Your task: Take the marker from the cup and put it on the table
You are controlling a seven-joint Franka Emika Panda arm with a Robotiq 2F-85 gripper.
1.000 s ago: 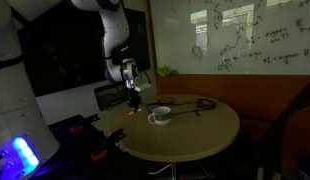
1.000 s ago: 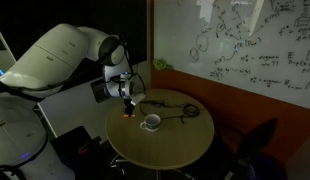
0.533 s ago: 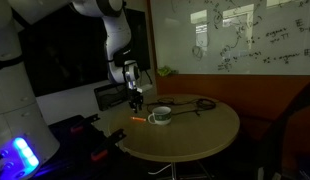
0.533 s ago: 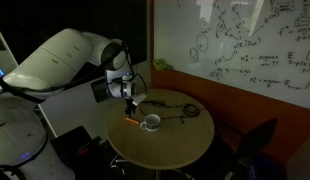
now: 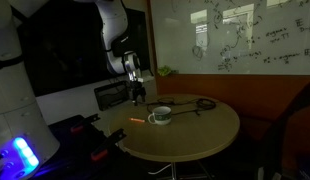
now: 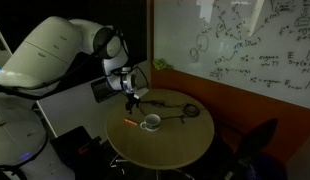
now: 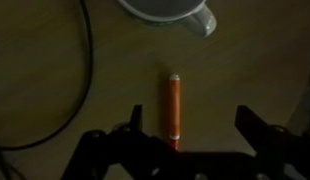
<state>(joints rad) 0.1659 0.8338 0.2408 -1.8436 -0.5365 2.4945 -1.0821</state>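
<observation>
Marker (image 7: pixel 173 108) is down, flat on the bench (image 7: pixel 35 70), its far tip pointing at the cup (image 7: pixel 170 10) and just short of it, not touching; in both exterior views it shows as a small orange streak (image 5: pixel 138 121) (image 6: pixel 128 124) on the wood beside the cup (image 5: pixel 160 116) (image 6: pixel 151 122), on the arm's side; the gripper (image 7: pixel 190 135) is spread wide with nothing in it, its jaws standing either side of the marker's near end in the wrist view, and in both exterior views the gripper (image 5: pixel 138 97) (image 6: pixel 132 97) hangs clear above the bench, over the marker, with open air between them; a black cable (image 7: pixel 87 60) curves along one side in the wrist view, apart from the marker, and loops out past the cup in an exterior view (image 5: pixel 200 104); by my read the task is as good as done, marker out of the cup and resting on the bench (image 5: pixel 195 130), so the step in hand is the let-go and pull-away; what's next calls for little: a straight lift, jaws kept wide so neither one clips the marker, and no sideways drift toward the cup or the cable; the marker is round and could roll if nudged
</observation>
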